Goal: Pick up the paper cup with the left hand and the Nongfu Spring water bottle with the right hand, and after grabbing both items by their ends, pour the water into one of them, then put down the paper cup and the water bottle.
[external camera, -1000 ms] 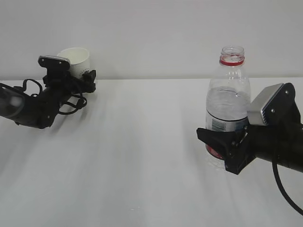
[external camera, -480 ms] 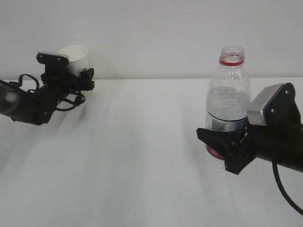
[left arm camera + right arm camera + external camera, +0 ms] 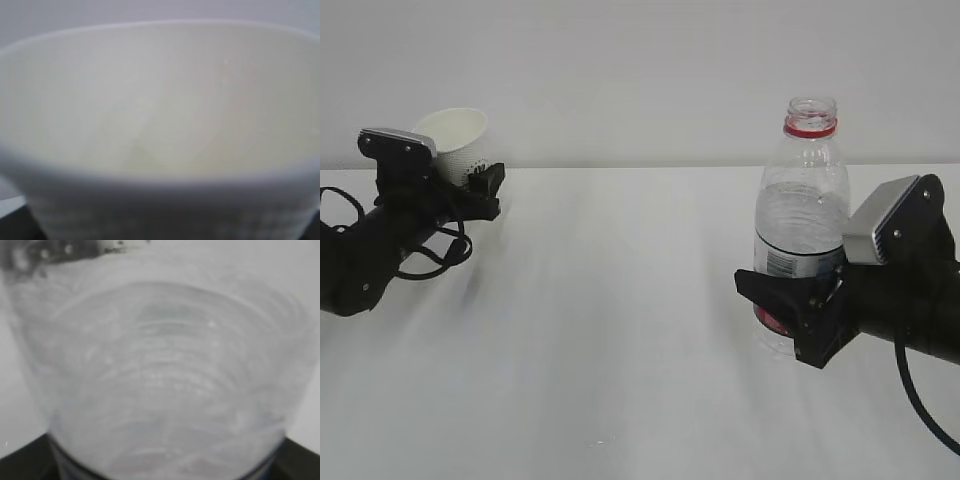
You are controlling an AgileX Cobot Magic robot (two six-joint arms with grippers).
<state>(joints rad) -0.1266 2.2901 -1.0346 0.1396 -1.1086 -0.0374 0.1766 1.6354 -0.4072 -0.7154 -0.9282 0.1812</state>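
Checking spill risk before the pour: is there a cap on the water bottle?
No. The water bottle shows an open mouth above its red neck ring in the exterior view.

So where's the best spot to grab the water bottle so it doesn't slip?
Grip the water bottle low on its ribbed body, around the label, coming from the side. It stands upright and open-topped, so a sideways hold keeps it steady. The right end effector is already clamped there.

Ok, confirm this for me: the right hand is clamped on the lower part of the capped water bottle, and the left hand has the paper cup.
One thing is off: the water bottle has no cap. The exterior view shows its open mouth above the red neck ring. The rest holds: the right hand grips its lower part and the left hand has the paper cup.
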